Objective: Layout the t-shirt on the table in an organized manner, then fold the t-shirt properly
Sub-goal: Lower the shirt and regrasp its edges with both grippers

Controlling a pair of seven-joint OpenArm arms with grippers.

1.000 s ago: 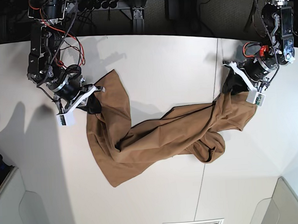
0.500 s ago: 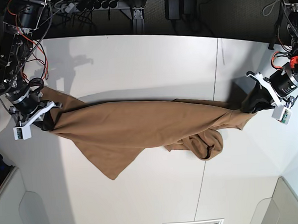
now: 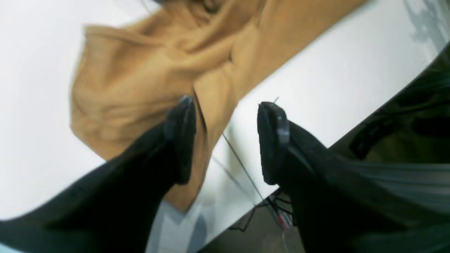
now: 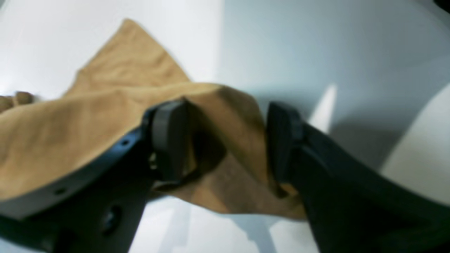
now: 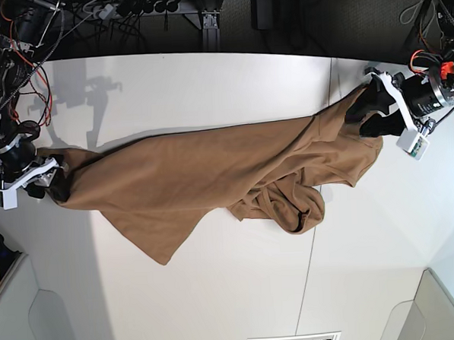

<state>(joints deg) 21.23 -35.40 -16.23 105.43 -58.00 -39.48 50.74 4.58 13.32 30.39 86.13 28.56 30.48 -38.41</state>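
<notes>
The right claw (image 4: 225, 140) and the left claw (image 3: 225, 140) both stand apart, cloth slack between their jaws, clamped on nothing. The tan t-shirt (image 5: 205, 186) lies stretched lengthwise across the white worktop (image 5: 207, 87) from one claw to the other, bunched nearer the left arm's end.

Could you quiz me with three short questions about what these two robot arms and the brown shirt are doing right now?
1. True or false: the t-shirt lies neatly folded on the table.
2. The jaws of the left gripper stand: A) apart B) pressed shut.
3. Fill in: between the open jaws of the right gripper lies brown ____.

Key: 1 false, it lies stretched out and bunched near one end. 2 A. 3 cloth.
</notes>
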